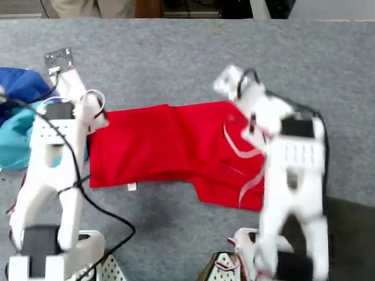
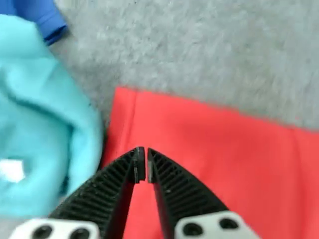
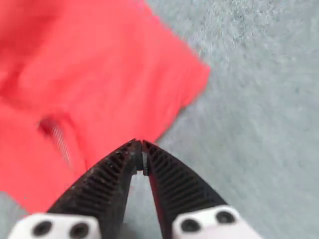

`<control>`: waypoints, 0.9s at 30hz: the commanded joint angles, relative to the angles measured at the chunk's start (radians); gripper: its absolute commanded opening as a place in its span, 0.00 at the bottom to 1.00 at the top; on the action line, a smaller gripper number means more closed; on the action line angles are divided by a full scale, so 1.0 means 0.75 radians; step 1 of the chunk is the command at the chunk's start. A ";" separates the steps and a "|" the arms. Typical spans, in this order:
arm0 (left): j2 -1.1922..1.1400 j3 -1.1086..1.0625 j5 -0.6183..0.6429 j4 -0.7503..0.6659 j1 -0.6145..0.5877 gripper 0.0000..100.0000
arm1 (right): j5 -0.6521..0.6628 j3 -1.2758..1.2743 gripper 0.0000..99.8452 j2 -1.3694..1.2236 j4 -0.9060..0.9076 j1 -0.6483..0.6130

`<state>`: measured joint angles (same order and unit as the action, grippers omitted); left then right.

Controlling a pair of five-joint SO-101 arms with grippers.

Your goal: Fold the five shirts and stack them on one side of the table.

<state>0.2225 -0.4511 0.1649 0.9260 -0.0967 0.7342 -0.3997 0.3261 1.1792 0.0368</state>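
The left gripper [image 2: 142, 167] is seen with its ribbed black fingers [image 2: 112, 186] pressed together at the tips, and nothing is held between them. It is placed over the red shirt [image 2: 224, 164], close to that shirt's end edge. Just beside this edge the light blue shirt [image 2: 40, 124] is found in a loose heap, and a piece of the dark blue shirt [image 2: 42, 17] is seen beyond it. Whether the fingertips touch the red cloth cannot be told.

The right gripper [image 3: 142, 158] is likewise closed tip to tip, with nothing gripped. It is held above the border where a corner of the red shirt [image 3: 89, 74] meets the grey table [image 3: 249, 124].

From the high view, the red shirt [image 1: 170, 146] is seen spread flat across the middle of the table [image 1: 176, 58], partly folded, with a lower flap jutting out at the right arm's side. Pale wires of the right arm are shown over that part, and a small white label [image 1: 132, 187] sticks out at the near edge. The left arm is placed at the shirt's left end and the right arm over its right end. The light blue shirt [image 1: 17, 137] and the dark blue shirt [image 1: 20, 85] are bunched, unfolded, at the table's left side, touching each other. A black cable [image 1: 88, 199] is draped along the left arm.
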 commanded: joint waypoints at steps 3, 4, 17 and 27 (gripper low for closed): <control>-0.298 0.092 0.084 -0.160 0.004 0.02 | -0.213 0.441 0.01 -0.621 -0.145 -0.040; -0.363 0.119 0.084 -0.158 0.006 0.02 | -0.241 0.502 0.01 -0.719 -0.166 -0.040; -0.864 0.559 0.074 0.086 -0.139 0.02 | -0.254 1.265 0.01 -1.517 0.010 0.038; -1.026 0.900 0.072 0.405 -0.182 0.02 | -0.241 1.364 0.00 -1.546 0.057 0.111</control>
<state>-0.5432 0.1565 0.2232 1.1792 -0.1933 0.5363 0.5731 -0.8462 1.2144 0.0813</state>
